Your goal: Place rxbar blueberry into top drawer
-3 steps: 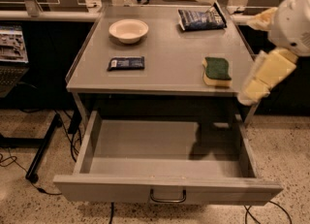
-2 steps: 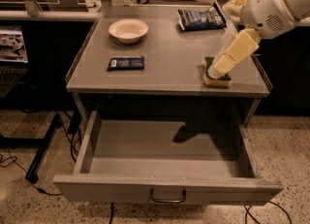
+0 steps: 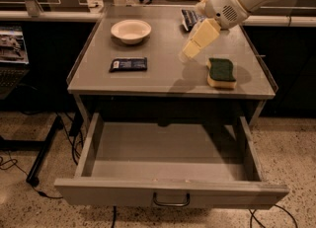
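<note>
The rxbar blueberry [image 3: 128, 64] is a flat dark blue wrapper with a white patch at its left end. It lies on the left part of the grey table top [image 3: 163, 81]. The top drawer [image 3: 168, 165] is pulled out below the table and holds nothing; its curved handle [image 3: 171, 202] faces front. My gripper [image 3: 186, 54] hangs from the white arm above the middle of the table, to the right of the bar and apart from it. It holds nothing.
A white bowl [image 3: 131, 30] stands at the back left. A crinkled blue bag [image 3: 190, 19] lies at the back, partly behind the arm. A green and yellow sponge [image 3: 221, 71] lies at the right. Cables lie on the floor at left.
The arm has swung left, from off the table's right edge to above the table's middle, past the sponge. The objects and drawer have not moved.
</note>
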Tool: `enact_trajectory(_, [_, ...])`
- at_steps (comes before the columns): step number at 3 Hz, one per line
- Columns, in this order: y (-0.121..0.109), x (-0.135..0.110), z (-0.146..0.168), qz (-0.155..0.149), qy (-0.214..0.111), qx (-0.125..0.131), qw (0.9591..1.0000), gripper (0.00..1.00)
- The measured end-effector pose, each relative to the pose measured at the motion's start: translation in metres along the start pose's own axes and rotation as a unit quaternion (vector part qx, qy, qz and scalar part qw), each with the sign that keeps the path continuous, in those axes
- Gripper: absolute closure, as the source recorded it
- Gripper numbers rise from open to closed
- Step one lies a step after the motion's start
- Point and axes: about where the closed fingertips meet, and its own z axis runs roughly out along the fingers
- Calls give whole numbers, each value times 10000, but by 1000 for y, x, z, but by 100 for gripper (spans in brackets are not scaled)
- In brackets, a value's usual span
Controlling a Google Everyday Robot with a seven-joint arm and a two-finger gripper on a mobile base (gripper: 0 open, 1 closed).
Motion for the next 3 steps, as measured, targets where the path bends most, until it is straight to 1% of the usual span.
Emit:
enact_trajectory(1, [0,0,0,1,0,-1,10000,0])
enact_trajectory(2, [1,13,13,151,33,-150,9998,0])
enact_trajectory(3, [0,15,44,209,43,-432,9988,0])
